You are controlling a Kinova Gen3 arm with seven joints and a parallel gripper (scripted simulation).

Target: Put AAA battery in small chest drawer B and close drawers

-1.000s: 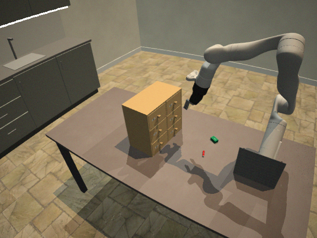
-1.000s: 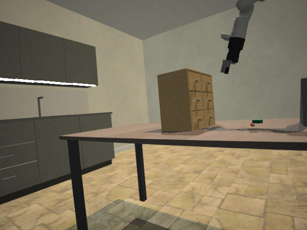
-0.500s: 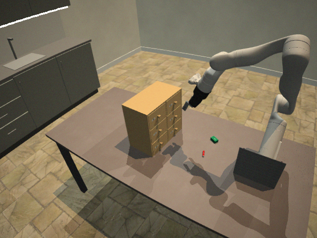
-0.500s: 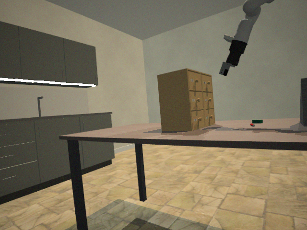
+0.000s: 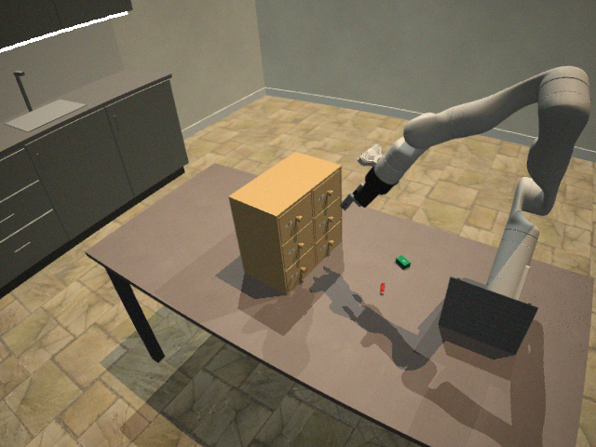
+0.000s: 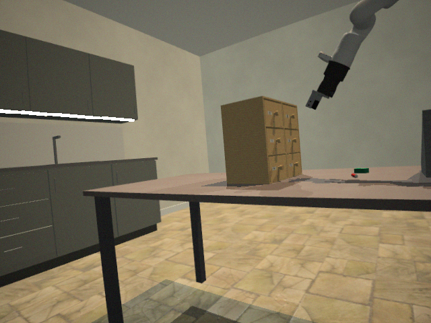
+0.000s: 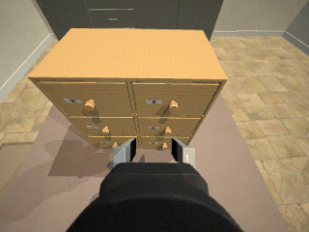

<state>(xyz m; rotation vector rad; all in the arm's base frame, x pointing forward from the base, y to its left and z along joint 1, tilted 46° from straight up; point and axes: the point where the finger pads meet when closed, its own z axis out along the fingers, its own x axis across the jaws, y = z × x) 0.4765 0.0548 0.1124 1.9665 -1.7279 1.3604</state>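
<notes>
The small wooden chest (image 5: pixel 260 240) (image 6: pixel 243 146) (image 7: pixel 140 53) stands upright on the table, with two columns of three drawers, all pushed in. Each drawer has a knob and a small label; the letters are too small to read. A red battery (image 5: pixel 382 288) (image 6: pixel 353 175) with a pale end lies on the table in front of the chest. My gripper (image 5: pixel 345 202) (image 6: pixel 312 100) (image 7: pixel 154 146) is open and empty, tilted toward the chest's front. It is in the air in front of the right column, touching nothing.
A green block (image 5: pixel 402 262) (image 6: pixel 361 170) lies near the battery. A dark upright panel (image 5: pixel 486 315) (image 6: pixel 426 142) stands by the arm's base. The table (image 5: pixel 168 216) (image 6: pixel 167 188) carries the chest toward its far end from the arm.
</notes>
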